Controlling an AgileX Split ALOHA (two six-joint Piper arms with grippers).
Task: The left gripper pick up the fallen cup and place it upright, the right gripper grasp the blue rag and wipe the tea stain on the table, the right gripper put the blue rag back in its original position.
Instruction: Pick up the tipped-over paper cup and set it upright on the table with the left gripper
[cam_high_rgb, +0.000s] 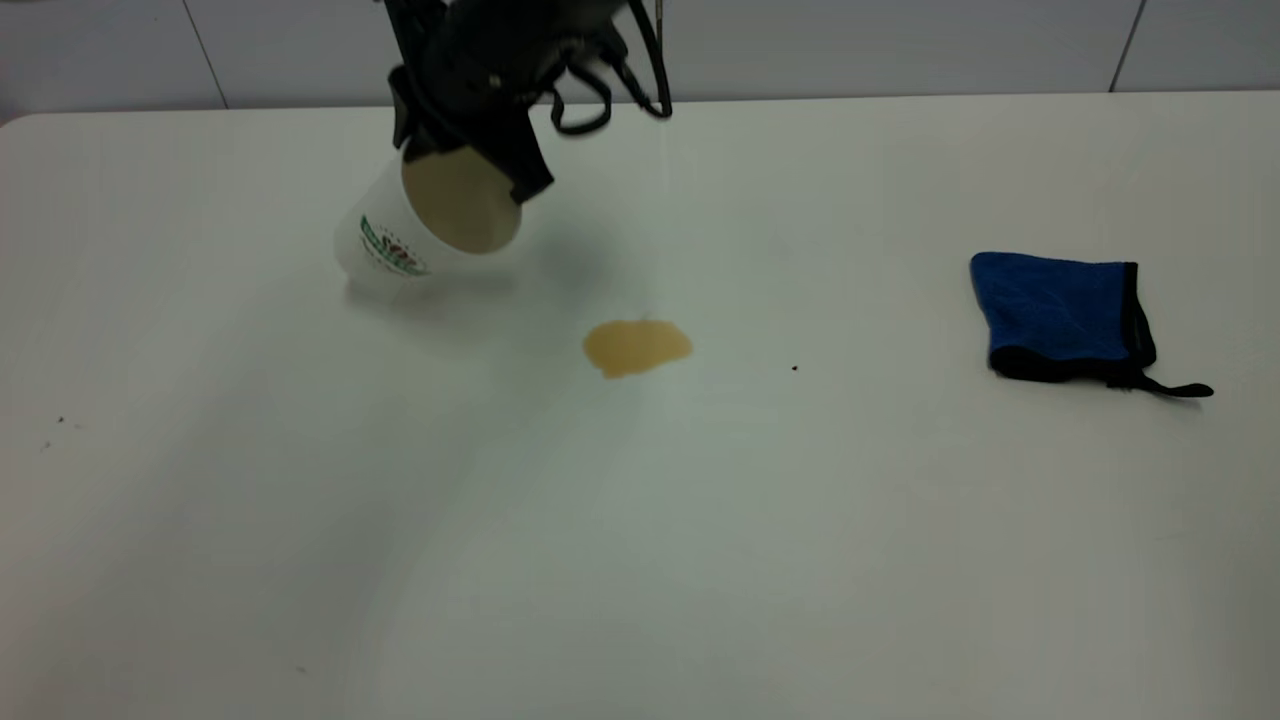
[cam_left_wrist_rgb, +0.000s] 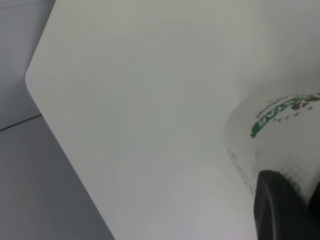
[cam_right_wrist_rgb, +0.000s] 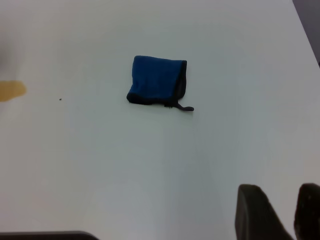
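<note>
Jaws first: found those of the left gripper (cam_high_rgb: 470, 165) clamped on the rim of the cup (cam_high_rgb: 395, 240) in the exterior view, one dark finger behind the wall and the other across the near edge of the mouth. Saw the cup held tilted at the far left part of the table (cam_high_rgb: 640, 560), cream inside turned toward the camera, base low and to the left, green logo on the wall facing forward. Could not tell the base to be touching the tabletop or just clear of it. Noted the tea stain (cam_high_rgb: 637, 347) as a tan oval puddle near the cup, to its right and closer to the camera, not touching it. Spotted a tiny dark speck (cam_high_rgb: 795, 368) just right of the puddle. Found the blue rag (cam_high_rgb: 1060, 315) lying flat well apart at the right, black edging and loop tail pointing rightward. Saw no right arm in that view. Turned to the left wrist view: made out the dimpled cup wall with the green lettering close up, one dark finger (cam_left_wrist_rgb: 277, 210) pressed against it, and the table's rounded corner beyond. Turned to the right wrist view: found the right gripper (cam_right_wrist_rgb: 286, 215) raised over bare tabletop, well short of the rag, jaws parted by a narrow gap and holding nothing, with the puddle's edge off to one side.
</note>
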